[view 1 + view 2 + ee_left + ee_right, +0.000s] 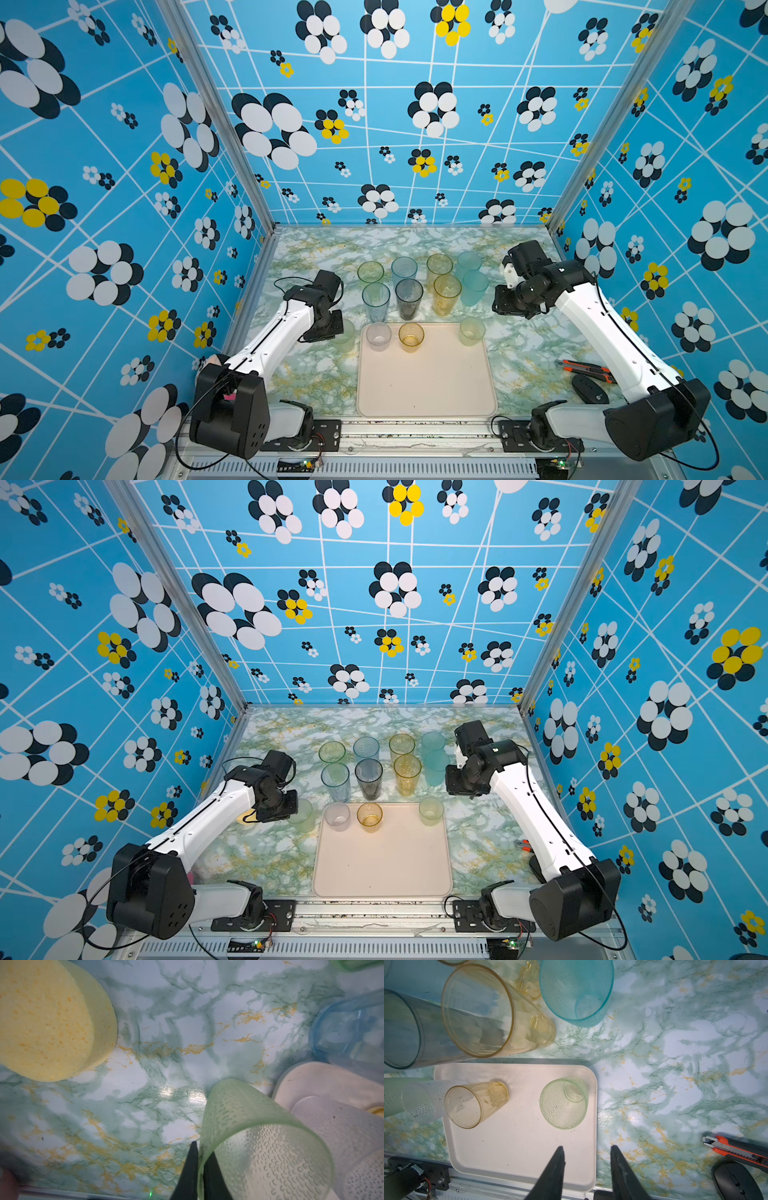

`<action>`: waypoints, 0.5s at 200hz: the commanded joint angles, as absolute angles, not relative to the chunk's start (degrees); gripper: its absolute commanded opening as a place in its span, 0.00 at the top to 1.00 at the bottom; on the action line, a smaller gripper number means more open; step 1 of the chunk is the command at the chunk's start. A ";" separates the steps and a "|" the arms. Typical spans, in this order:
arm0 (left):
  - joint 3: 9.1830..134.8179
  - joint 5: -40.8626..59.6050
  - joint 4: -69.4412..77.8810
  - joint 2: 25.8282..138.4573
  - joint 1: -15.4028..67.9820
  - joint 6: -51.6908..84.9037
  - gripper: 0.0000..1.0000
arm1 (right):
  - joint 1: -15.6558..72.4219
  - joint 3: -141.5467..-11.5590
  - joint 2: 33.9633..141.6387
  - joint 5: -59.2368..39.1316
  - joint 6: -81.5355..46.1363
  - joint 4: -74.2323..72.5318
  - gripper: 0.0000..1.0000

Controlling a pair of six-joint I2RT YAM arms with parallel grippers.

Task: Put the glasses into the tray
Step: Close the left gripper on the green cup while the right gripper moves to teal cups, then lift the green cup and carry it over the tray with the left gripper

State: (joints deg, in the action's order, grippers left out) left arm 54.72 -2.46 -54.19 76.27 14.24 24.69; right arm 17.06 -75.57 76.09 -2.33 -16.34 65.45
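Observation:
The cream-pink tray (428, 382) lies at the front middle of the table. In its far part stand a clear short glass (378, 336), an amber short glass (411, 336) and a green short glass (471, 330). Behind the tray, several tall glasses (409, 297) stand in two rows. Another short green glass (345, 337) is just off the tray's far left corner. My left gripper (200, 1153) is shut on its rim wall (259, 1118), one finger inside and one outside. My right gripper (587, 1147) hangs open and empty above the tray's right edge (593, 1118).
A round yellow sponge disc (41, 1020) lies on the table to the left of the held glass. An orange box cutter (586, 368) and a black mouse (590, 390) lie at the front right under the right arm. Patterned walls close in the table on three sides.

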 commanded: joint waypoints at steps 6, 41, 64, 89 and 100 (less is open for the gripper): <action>59.74 -4.16 -59.37 73.69 14.10 22.53 1.00 | 16.61 -75.65 74.40 -2.82 -17.31 66.45 0.62; 70.48 -4.58 -67.89 71.76 16.83 21.76 1.00 | 16.19 -76.20 74.03 -1.34 -17.23 66.80 0.62; 79.38 -5.27 -72.77 71.49 20.41 21.70 1.00 | 15.01 -76.38 74.51 -1.53 -17.44 67.04 0.62; 89.37 -5.57 -75.87 75.41 29.91 22.08 1.00 | 13.01 -76.15 75.21 -2.40 -17.92 66.33 0.62; 93.25 -7.10 -76.70 78.63 35.79 22.48 1.00 | 12.07 -75.95 75.54 -3.13 -18.02 65.78 0.62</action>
State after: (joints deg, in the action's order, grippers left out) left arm 86.54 -5.19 -71.13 73.82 26.74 22.65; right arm 13.76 -75.57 75.00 -2.13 -17.17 65.58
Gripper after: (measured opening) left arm 0.079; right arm 0.380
